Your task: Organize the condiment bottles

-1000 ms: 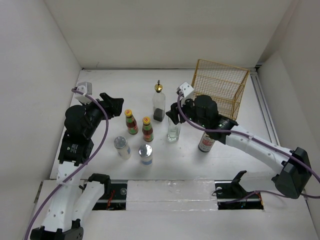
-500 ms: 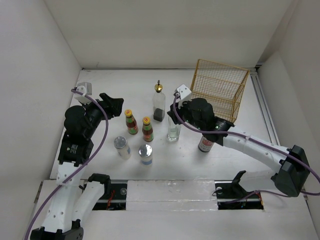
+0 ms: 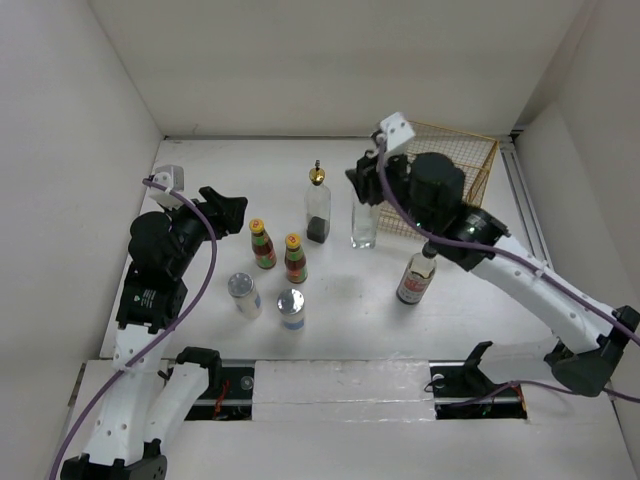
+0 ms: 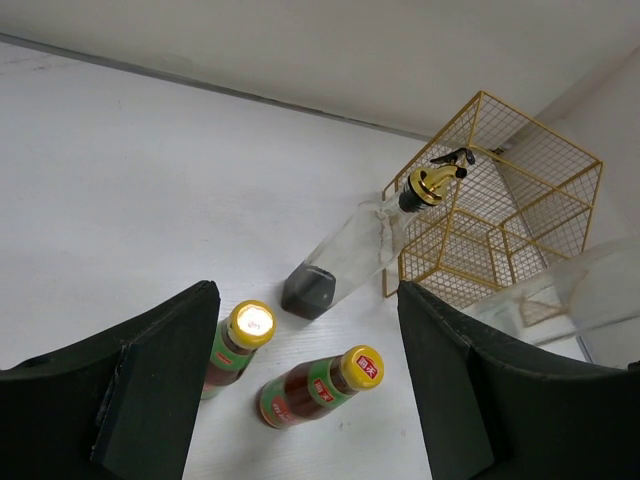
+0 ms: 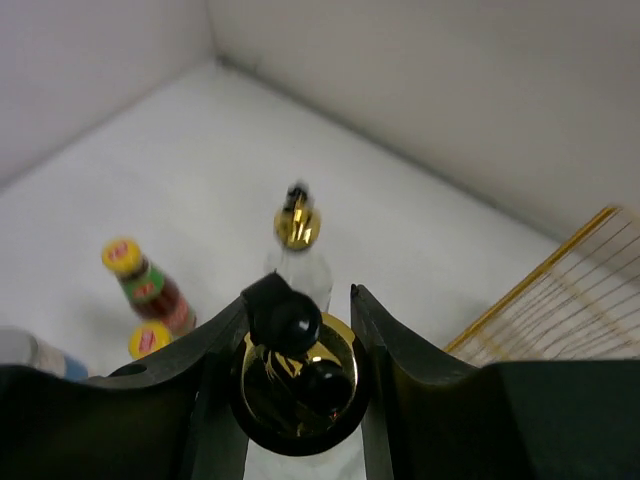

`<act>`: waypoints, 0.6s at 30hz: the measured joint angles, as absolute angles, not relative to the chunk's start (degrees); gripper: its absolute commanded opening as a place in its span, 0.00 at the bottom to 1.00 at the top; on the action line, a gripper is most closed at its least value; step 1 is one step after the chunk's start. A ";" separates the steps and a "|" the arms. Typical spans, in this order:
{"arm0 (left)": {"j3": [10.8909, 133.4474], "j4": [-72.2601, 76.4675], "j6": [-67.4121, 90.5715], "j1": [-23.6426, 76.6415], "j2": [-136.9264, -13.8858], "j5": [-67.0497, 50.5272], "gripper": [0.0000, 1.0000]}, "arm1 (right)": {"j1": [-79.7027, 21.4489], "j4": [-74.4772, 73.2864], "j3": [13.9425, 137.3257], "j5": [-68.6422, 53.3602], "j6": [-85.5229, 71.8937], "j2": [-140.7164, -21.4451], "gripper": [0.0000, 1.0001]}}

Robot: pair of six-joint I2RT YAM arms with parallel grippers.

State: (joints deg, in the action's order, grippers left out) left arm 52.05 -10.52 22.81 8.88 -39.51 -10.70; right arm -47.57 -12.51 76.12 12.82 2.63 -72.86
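Change since the earlier view: the right gripper [image 3: 364, 188] has carried the held cruet [image 3: 364, 228] from the centre of the frame, by the red-sauce bottles [image 3: 264, 246], up and to the right. The left arm has not shifted.
Right jaws: clenched on the gold spout of the held cruet. In the right wrist view you see a pad on either side of the gold collar.
Reason for the hold: a grip at the neck likely keeps the glass body hanging upright.
Contact with the table: none; the cruet's base hangs well above the surface.
Reason for the lift: the held cruet is still in the air, likely on its way to the yellow wire basket. The red-sauce bottles form one pair and the silver-lidded jars [image 3: 243, 294] another below them.
Left jaws: the left gripper [image 3: 228, 205] is released and spread wide, with nothing between the fingers. It hovers at the left of the frame, facing the bottles.
Unpaired item: the black-capped bottle [image 3: 414, 281] stands alone at lower right of the group.
Bystander: the yellow wire basket [image 3: 447, 160] stands at upper right, near the held cruet.
Surface: a plain white table [image 3: 470, 310].
Room: white walls [image 3: 300, 60] close in the back and both sides.
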 measured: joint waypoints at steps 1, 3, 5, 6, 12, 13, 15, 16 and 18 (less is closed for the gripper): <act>52.03 -10.52 22.81 8.88 -39.51 -10.70 0.68 | -47.11 -12.49 79.31 13.13 2.96 -72.86 0.00; 52.03 -10.50 22.81 8.88 -39.51 -10.70 0.68 | -45.32 -12.05 84.99 13.34 3.29 -72.93 0.00; 52.03 -10.52 22.81 8.88 -39.51 -10.70 0.68 | -42.17 -11.75 89.69 13.19 3.36 -73.45 0.00; 52.03 -10.52 22.81 8.88 -39.48 -10.70 0.68 | -40.45 -11.62 91.94 13.19 3.46 -74.13 0.00; 52.03 -10.39 22.81 8.88 -38.87 -10.74 0.68 | -27.73 -11.88 104.51 11.16 4.27 -83.46 0.00; 52.03 -10.35 22.81 8.88 -38.79 -10.83 0.68 | -26.02 -12.45 107.09 10.74 4.32 -85.84 0.00; 52.03 -10.13 22.81 8.88 -38.72 -10.98 0.68 | -22.79 -13.65 111.87 9.96 4.54 -90.70 0.00; 52.03 -10.07 22.81 8.88 -38.72 -11.00 0.68 | -21.56 -14.55 114.28 9.54 4.64 -93.03 0.00; 52.03 -10.09 22.81 8.88 -38.72 -11.11 0.68 | -19.68 -16.16 118.32 8.67 4.78 -97.06 0.00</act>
